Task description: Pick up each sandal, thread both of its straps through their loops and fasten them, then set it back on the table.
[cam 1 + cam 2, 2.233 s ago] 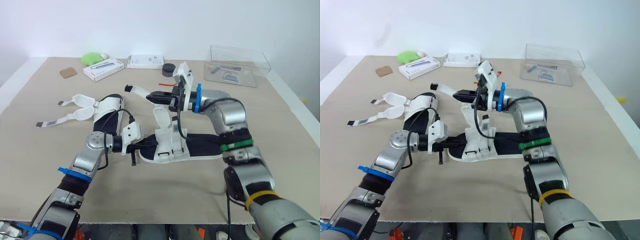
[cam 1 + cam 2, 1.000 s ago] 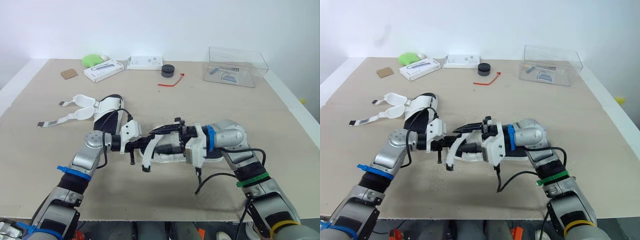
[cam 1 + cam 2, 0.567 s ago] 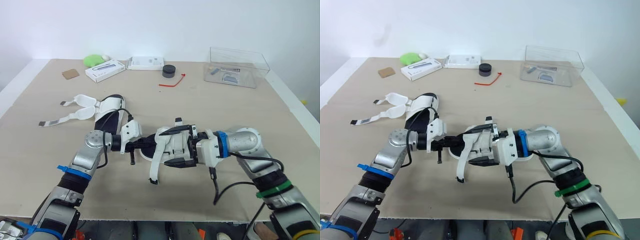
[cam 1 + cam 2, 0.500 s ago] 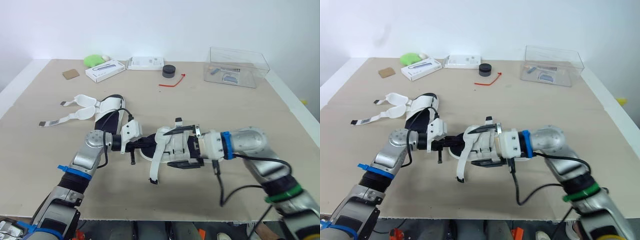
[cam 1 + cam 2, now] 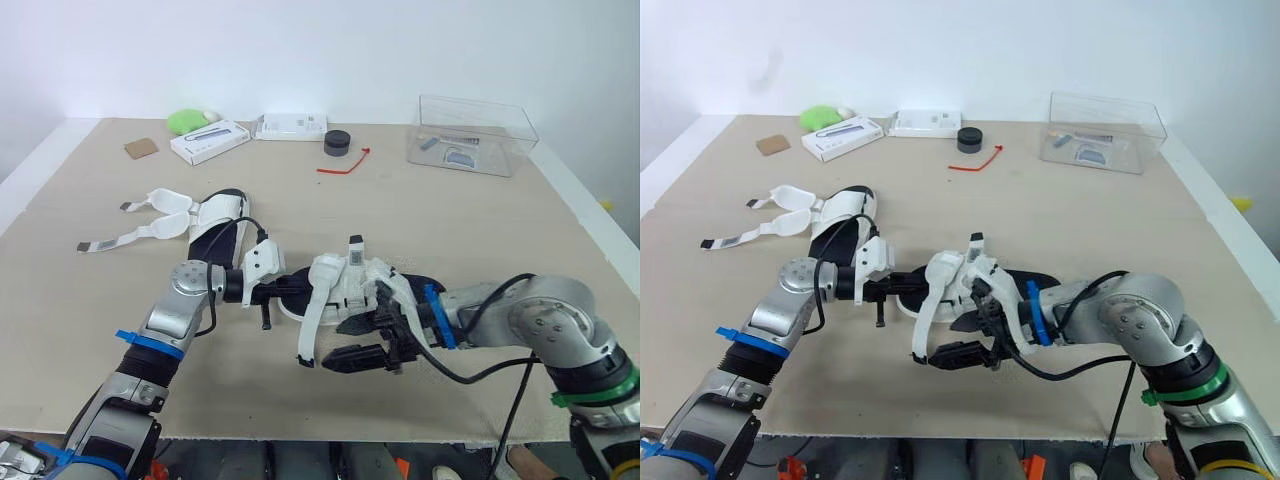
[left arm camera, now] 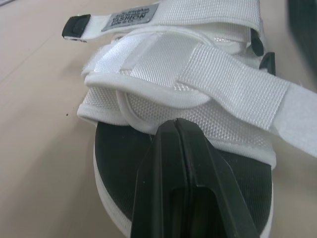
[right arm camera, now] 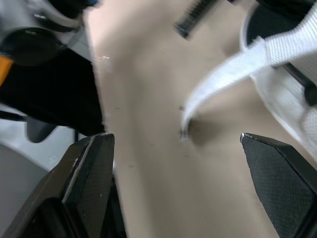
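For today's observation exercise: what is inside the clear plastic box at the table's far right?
Inside the clear plastic box lie small bluish-white items, too small to identify.

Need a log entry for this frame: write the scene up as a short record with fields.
near sandal: on the table, front centre
loose strap: hangs from the near sandal down to the tabletop
left gripper: shut, tips on the near sandal's black footbed
right gripper: open, beside the loose strap, holding nothing
far sandal: on the table to the robot's left, both straps undone and spread out
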### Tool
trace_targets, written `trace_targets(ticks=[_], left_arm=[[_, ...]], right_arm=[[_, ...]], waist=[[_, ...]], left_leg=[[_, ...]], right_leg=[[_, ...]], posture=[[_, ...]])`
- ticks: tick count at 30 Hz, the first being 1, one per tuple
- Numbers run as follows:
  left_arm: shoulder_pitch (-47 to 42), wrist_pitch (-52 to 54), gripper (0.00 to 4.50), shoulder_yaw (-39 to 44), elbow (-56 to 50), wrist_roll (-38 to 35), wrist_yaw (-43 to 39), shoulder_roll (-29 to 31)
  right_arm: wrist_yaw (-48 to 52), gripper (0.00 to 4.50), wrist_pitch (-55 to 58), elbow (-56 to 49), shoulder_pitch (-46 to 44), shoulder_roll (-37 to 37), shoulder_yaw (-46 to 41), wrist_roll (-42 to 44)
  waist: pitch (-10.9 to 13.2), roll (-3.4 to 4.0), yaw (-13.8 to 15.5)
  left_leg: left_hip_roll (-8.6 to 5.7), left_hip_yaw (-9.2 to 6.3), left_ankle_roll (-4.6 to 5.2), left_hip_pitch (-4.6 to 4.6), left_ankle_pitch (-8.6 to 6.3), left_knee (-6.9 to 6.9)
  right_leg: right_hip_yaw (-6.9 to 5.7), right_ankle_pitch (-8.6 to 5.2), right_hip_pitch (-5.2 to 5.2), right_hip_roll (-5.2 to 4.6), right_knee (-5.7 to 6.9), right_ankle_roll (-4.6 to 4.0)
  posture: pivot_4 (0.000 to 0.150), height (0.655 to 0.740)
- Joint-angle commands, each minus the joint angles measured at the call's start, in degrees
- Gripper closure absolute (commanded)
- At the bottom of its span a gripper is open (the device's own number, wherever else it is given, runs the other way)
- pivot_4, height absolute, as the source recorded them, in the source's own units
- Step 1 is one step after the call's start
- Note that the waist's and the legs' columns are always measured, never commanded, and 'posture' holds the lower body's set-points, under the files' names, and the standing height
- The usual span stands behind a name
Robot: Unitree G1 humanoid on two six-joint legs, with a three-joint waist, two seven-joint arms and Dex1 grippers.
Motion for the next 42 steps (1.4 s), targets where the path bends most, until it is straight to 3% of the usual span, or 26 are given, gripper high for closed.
trace_targets(ticks=[1,12,15,22,23,26,30,36,42], left_arm=[[-0.2,0.1,4.5,0.1,-1.5,-0.3,-0.3,0.4],[0.5,0.5,4.5,0.0,-2.6,-0.4,0.1,0.1],[1.0,0.6,4.5,0.1,-2.9,-0.4,0.2,0.3],[1.0,0.8,4.5,0.1,-3.1,-0.4,0.6,0.1],[0.9,0.8,4.5,0.1,-2.9,-0.4,0.6,0.1],[0.8,0.7,4.5,0.0,-2.8,-0.3,0.6,0.1],[0.6,0.4,4.5,-0.1,-2.2,-0.2,0.5,-0.1],[-0.4,-0.5,4.5,-0.3,-0.4,0.0,0.1,-0.7],[-0.8,-1.1,4.5,-0.5,0.2,0.3,0.3,-1.8]], right_arm=[[-6.4,0.13,4.5,2.4,-1.5,4.4,-3.5,4.2],[-18.4,0.13,10.3,8.1,-3.8,13.9,-6.9,9.7],[-21.5,1.0,11.2,8.2,-3.6,15.4,-7.1,9.0],[-25.1,4.25,11.5,8.3,-2.4,17.1,-8.3,12.0],[-25.6,4.44,11.3,8.4,-2.2,17.0,-8.6,12.8],[-26.9,4.44,10.7,8.8,-1.8,16.1,-9.5,15.6],[-31.1,4.44,7.0,12.3,-3.4,12.7,-10.0,26.2],[-34.6,4.44,2.4,23.2,-12.7,6.3,-6.9,38.4],[-25.6,4.44,7.7,37.7,-23.1,6.2,-5.9,25.1]], waist=[[0.0,0.0,0.0],[0.0,0.0,-0.1],[0.0,0.0,-0.1],[0.0,0.0,-0.2],[0.0,0.0,-0.2],[0.0,0.0,-0.2],[0.0,0.0,-0.2],[0.0,0.01,-0.2],[0.0,0.01,-0.1]], left_leg=[[0.0,0.01,0.01,-0.01,0.0,0.0],[0.01,0.0,0.02,-0.04,0.0,0.0],[0.01,0.0,0.02,-0.05,0.0,0.0],[0.04,-0.01,0.02,-0.05,0.0,0.0],[0.04,0.0,0.02,-0.05,0.0,0.0],[0.03,0.0,0.02,-0.05,0.0,0.0],[0.03,0.0,0.02,-0.05,0.0,0.0],[0.04,0.08,0.05,-0.05,0.01,0.0],[0.1,0.05,0.1,-0.15,0.04,0.0]], right_leg=[[0.01,0.02,0.0,0.01,-0.02,0.03],[0.03,0.04,-0.01,0.16,-0.04,0.08],[0.04,0.04,-0.01,0.19,-0.05,0.08],[0.04,0.04,-0.01,0.25,-0.05,0.09],[0.03,0.04,-0.01,0.27,-0.05,0.09],[0.05,0.03,-0.01,0.33,-0.05,0.11],[0.06,0.02,-0.01,0.33,-0.06,0.12],[0.18,0.05,-0.01,0.46,-0.1,0.16],[0.29,0.08,-0.01,0.62,-0.25,0.21]], posture=[[0.15,0.74],[0.15,0.74],[0.15,0.74],[0.15,0.74],[0.15,0.74],[0.15,0.74],[0.15,0.74],[0.15,0.74],[0.15,0.74]])
